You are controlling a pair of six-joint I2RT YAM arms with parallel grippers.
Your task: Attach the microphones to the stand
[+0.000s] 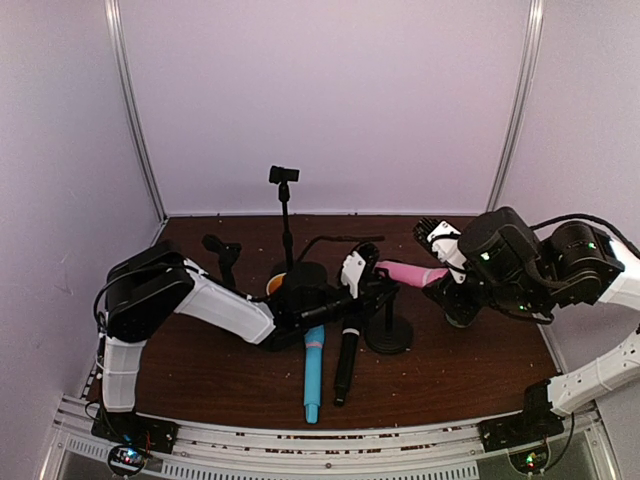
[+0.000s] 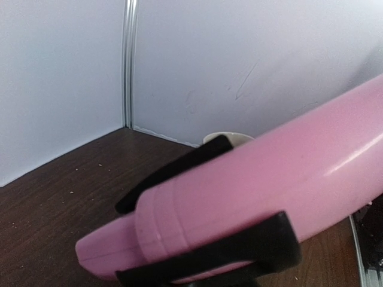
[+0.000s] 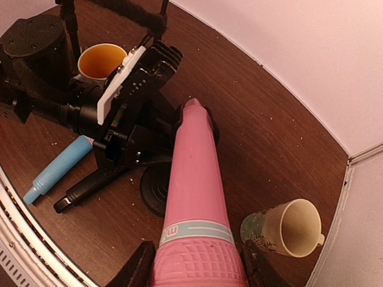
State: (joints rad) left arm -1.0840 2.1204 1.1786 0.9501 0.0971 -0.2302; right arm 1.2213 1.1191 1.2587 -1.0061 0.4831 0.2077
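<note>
The pink microphone [image 1: 405, 273] lies level above the table, and my right gripper [image 1: 437, 272] is shut on its ribbed head [image 3: 197, 269]. Its tail end [image 3: 192, 113] sits between the two black clip prongs [image 2: 239, 251] of the small round-based stand [image 1: 388, 337]. My left gripper [image 1: 372, 290] is shut on that stand just below the clip; its own fingers do not show in the left wrist view. The light blue microphone [image 1: 313, 375] and the black microphone [image 1: 346, 365] lie side by side on the table in front of the left arm.
A tall stand [image 1: 285, 200] and a short one [image 1: 225, 250] stand at the back. An orange-lined mug [image 3: 99, 60] sits behind the left gripper. A cream mug [image 3: 281, 230] stands upright under the right gripper. Walls close the back and both sides.
</note>
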